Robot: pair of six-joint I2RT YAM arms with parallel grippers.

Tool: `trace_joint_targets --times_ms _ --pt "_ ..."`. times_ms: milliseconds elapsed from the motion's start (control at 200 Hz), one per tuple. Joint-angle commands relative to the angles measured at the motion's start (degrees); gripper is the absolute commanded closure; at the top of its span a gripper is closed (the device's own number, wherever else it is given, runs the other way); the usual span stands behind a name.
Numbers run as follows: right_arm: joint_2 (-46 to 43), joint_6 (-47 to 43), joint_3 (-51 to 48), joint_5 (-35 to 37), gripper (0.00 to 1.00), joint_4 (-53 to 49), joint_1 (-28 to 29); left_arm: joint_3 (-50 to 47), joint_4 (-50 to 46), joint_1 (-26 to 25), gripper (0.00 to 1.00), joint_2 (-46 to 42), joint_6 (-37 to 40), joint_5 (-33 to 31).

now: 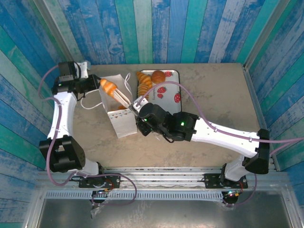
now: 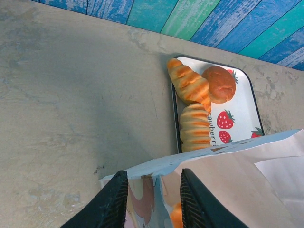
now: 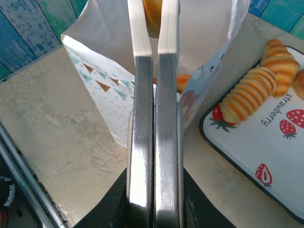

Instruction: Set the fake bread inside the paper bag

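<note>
The paper bag (image 1: 121, 114) stands upright on the table (image 1: 213, 95), at about 9 o'clock from the table's middle in the top view, with its mouth open. The right claw (image 1: 138, 117) reaches over that mouth from 4 o'clock. Its long fingers lie almost pressed together, and the white tips pinch a croissant (image 1: 109, 88), one piece of the fake bread. The croissant hangs above the bag's opening, near the rim at 10 o'clock. In the right wrist view the golden pastry sits between the white fingertips (image 3: 139, 28), with the bag's pale inside behind it.

The left claw (image 2: 154, 197) comes in from 9 o'clock. Its dark fingers are spread apart, one on each side of the bag's top edge, and the printed face shows in the gap. I cannot tell whether the fingers touch the paper. An orange piece (image 2: 176, 216) shows low inside the bag.

A strawberry-print tray (image 1: 172, 97) lies just at 3 o'clock of the bag. At its far end it holds two ridged croissants (image 2: 190, 85) and a round brown bun (image 2: 219, 83), set close together.
</note>
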Motion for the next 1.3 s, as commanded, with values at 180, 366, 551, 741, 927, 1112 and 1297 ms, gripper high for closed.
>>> trace_joint_targets --times_ms 180,366,551,741,927,1112,1297 --pt "1.6 2.6 2.3 2.2 0.85 -1.5 -1.1 1.0 -0.1 0.2 0.68 0.9 0.2 0.7" --pt "1.8 3.1 2.1 1.3 0.79 -1.9 -1.5 1.0 0.0 0.2 0.69 0.5 0.3 0.7" --pt "1.6 2.7 2.1 0.3 0.69 -1.9 -1.7 0.8 0.0 0.2 0.7 0.5 0.2 0.9" --pt "1.3 2.6 2.1 0.3 0.61 -1.8 -1.6 0.8 0.0 0.2 0.7 0.3 0.3 1.1" --pt "1.4 2.5 1.9 0.1 0.55 -1.3 -1.6 0.3 0.1 0.2 0.7 0.0 0.2 0.9" --pt "1.2 2.5 1.9 0.0 0.51 -0.9 -1.6 0.3 0.2 0.2 0.7 0.0 0.2 0.8" --pt "1.3 2.6 1.8 -0.6 0.5 -0.4 -1.7 0.3 0.2 0.2 0.7 -0.1 0.2 1.1"
